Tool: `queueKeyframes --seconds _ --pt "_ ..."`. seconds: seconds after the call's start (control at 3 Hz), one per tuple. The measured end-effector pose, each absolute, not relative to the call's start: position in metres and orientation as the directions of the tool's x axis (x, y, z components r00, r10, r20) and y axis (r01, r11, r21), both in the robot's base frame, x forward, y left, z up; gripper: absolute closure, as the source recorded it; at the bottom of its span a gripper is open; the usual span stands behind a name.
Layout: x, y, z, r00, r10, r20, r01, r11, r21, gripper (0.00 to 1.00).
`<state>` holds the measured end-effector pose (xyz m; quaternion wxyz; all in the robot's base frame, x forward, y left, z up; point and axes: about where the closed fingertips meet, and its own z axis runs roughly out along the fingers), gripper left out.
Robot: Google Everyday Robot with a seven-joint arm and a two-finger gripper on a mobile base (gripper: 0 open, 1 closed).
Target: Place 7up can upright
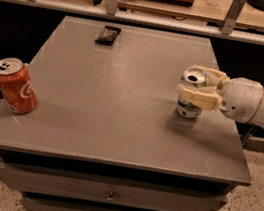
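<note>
At the right side of the table [124, 91], near the edge: the 7up can [188, 109] is upright, base apparently on the surface. The gripper [184, 80] reaches in from the right, with one finger on the far side of the upper body and one on the near side, opening to release the 7up can between them. Judgement: the top is opened, so it is probably empty or nearly so, hence light and easy to tip. The wall is thin aluminium, smooth and slippery, and will dent under a hard squeeze. Best hold is across the cylinder at mid-height or above, with modest force. Release should be straight and slow so the 7up can does not drag over. The red can [14, 86] stands well apart at the left edge, and a black object [107, 34] lies at the far side.
</note>
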<state>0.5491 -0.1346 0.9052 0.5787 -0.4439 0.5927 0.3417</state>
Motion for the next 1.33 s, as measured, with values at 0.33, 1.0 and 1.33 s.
queueKeyframes --seconds 0.33,1.0,1.33 --pt "0.549 -0.135 0.906 0.064 -0.131 -0.989 -0.922 0.372 -0.109 0.09" --pt "0.548 -0.197 0.912 -0.001 -0.154 -0.988 -0.879 0.471 -0.073 0.0" --pt "0.546 -0.265 0.946 0.004 -0.182 -0.983 -0.829 0.549 -0.105 0.0"
